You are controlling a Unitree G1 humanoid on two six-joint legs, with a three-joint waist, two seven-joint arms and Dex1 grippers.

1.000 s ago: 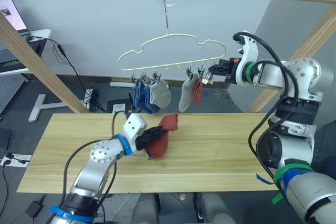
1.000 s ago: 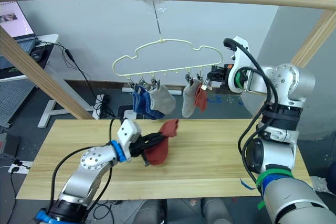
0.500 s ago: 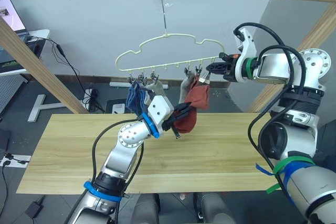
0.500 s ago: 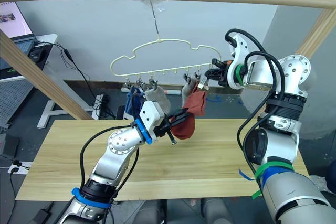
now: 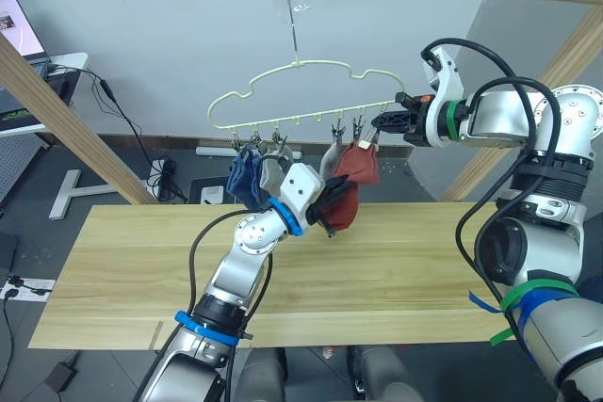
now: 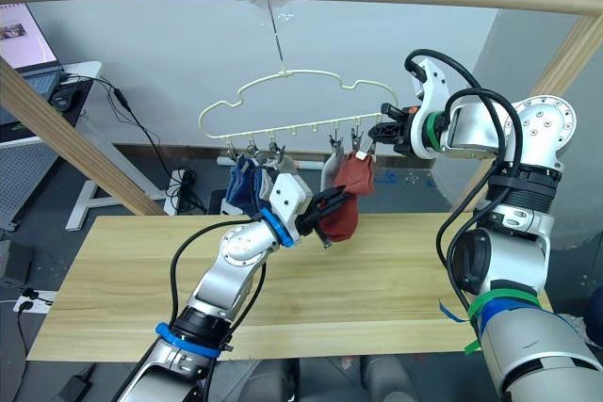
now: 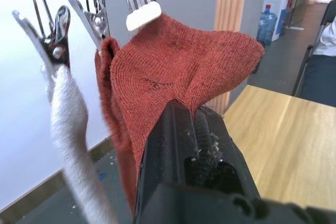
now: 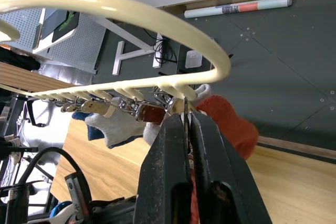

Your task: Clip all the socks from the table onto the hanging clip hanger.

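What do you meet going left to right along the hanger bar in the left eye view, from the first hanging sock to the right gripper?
Blue sock → light grey sock → rust-red sock pinched in the left gripper → right gripper at the pale yellow-green wire clip hanger's last metal clip.

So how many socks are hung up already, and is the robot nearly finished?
Nearly. Five socks look hung on the clip hanger: a bunch of blue and grey at its left end, then a grey sock and a rust-red one beside it. The left claw holds the last rust-red sock up at the end clip, which the right claw pinches. The table has no socks left. Only that clipping remains.
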